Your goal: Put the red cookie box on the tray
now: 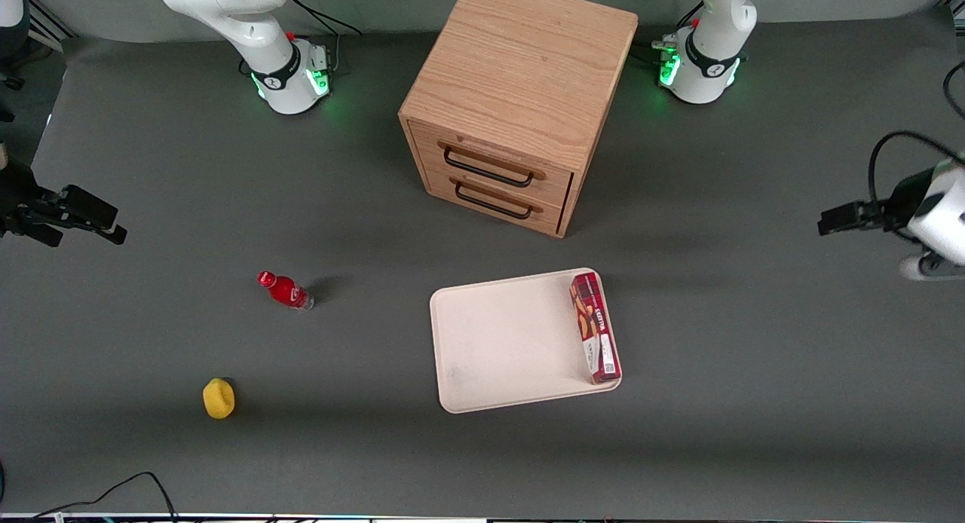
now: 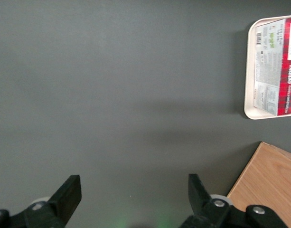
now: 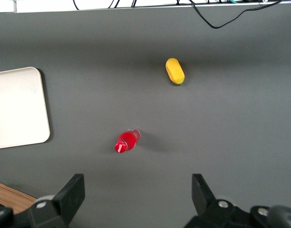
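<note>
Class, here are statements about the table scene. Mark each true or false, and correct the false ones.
1. The cookie box lies on the tray. True.
2. The gripper holds the box. False: its jaws are open and empty, above bare table toward the working arm's end.
3. The box sits in the tray's middle. False: it lies along one edge.
4. The bottle is off the tray. True.
5. A cabinet drawer is open. False: both look shut.
</note>
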Motion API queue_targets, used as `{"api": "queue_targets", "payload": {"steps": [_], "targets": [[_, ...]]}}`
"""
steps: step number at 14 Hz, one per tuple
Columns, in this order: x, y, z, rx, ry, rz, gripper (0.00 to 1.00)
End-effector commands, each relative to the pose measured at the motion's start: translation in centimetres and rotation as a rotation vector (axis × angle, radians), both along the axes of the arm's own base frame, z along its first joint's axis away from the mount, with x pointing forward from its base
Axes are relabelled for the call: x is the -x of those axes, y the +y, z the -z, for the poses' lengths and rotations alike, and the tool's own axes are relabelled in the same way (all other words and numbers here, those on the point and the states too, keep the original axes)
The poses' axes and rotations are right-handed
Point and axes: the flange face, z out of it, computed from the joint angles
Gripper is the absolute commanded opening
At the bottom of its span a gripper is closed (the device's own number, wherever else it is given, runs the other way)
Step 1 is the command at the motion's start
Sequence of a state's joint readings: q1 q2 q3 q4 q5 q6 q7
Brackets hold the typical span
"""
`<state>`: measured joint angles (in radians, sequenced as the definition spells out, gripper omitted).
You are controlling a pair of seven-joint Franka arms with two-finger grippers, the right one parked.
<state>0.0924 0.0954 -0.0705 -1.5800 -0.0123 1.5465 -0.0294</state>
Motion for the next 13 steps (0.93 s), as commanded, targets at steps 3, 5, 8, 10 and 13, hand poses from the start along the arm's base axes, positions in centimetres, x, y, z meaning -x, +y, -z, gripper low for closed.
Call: {"api": "queue_targets", "payload": {"steps": [3,5,8,10,13], "targets": [[4.1,-0.8,0.0,-0.007,-0.054,0.005,1.0],[3.8,-1.6,1.4,-0.006,-0.067,0.008,1.0],[2.9,-1.9,2.0,-0.003,-0.068,-0.016,1.0],[2.2,-2.2,1.6,-0.003,-0.065,-0.014,1.0],[2.0,-2.2,1.3,-0.003,-0.069,-0.012,1.0]]}}
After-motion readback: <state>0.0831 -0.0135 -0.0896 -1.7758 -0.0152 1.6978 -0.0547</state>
